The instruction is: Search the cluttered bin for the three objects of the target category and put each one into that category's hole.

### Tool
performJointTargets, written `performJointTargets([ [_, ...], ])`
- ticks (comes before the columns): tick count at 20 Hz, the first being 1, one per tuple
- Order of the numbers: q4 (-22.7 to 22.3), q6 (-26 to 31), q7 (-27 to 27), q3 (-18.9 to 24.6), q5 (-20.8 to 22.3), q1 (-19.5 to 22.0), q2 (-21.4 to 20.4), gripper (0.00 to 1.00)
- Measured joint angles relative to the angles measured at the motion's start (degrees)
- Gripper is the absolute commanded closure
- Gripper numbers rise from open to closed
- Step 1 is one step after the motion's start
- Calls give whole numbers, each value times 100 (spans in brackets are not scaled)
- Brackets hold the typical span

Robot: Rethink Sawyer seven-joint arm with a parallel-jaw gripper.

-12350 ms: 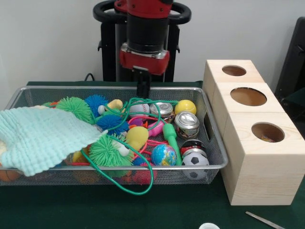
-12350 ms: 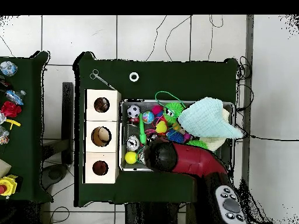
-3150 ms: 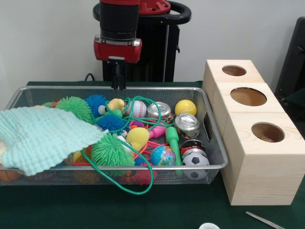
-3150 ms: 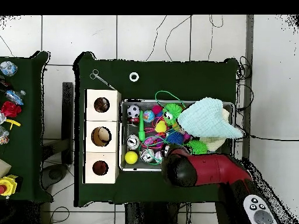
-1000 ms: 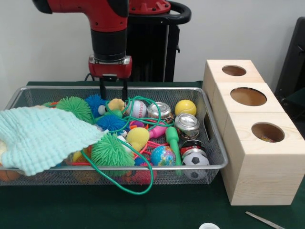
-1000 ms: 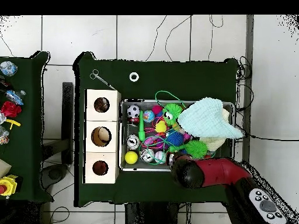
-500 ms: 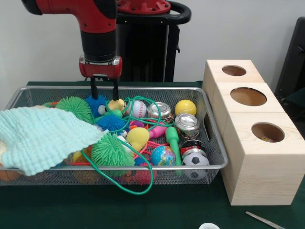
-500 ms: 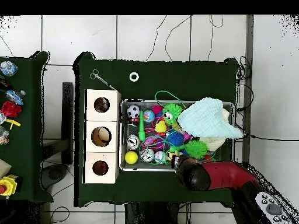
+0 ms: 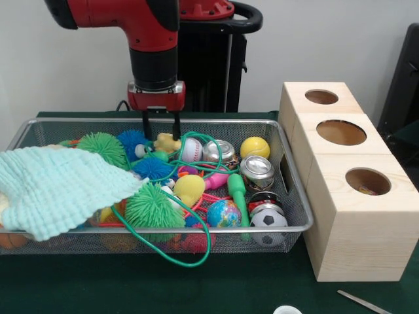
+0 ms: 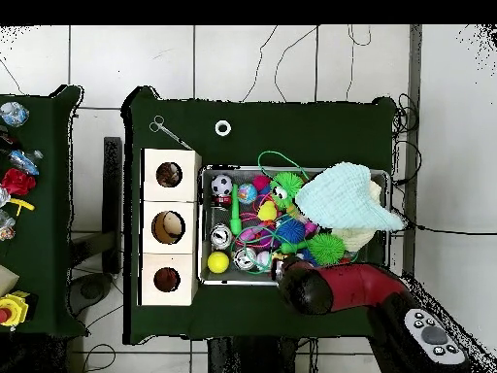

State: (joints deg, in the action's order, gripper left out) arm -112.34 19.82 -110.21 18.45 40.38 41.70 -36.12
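We see gripper (image 9: 161, 125) open, fingers spread, empty, hanging over far edge of bin (image 9: 296, 226), tips just above small yellow toy (image 9: 167, 142) beside baseball (image 9: 191, 149). Bin on green table (image 9: 262, 288), touching row of three wooden boxes (image 9: 353, 242). Hole (image 9: 367, 181) in box nearest camera, just right of bin. Mint cloth (image 9: 55, 186) drapes bin's left end. Green cord (image 9: 171, 258) loops over bin's front rim.

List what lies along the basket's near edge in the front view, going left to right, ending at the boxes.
Pale green cloth → green spiky ball → globe ball → soccer ball → wooden box with the mid-sized hole.
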Motion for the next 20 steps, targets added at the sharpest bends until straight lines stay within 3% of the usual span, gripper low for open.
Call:
performJointTargets([
  [11, 1, -8, 0, -6, -1, -135, 41, 0],
  [12, 1, -11, 0, -9, -1, -135, 53, 100],
  [20, 2, -59, 0, -20, 1, -92, 121, 100],
])
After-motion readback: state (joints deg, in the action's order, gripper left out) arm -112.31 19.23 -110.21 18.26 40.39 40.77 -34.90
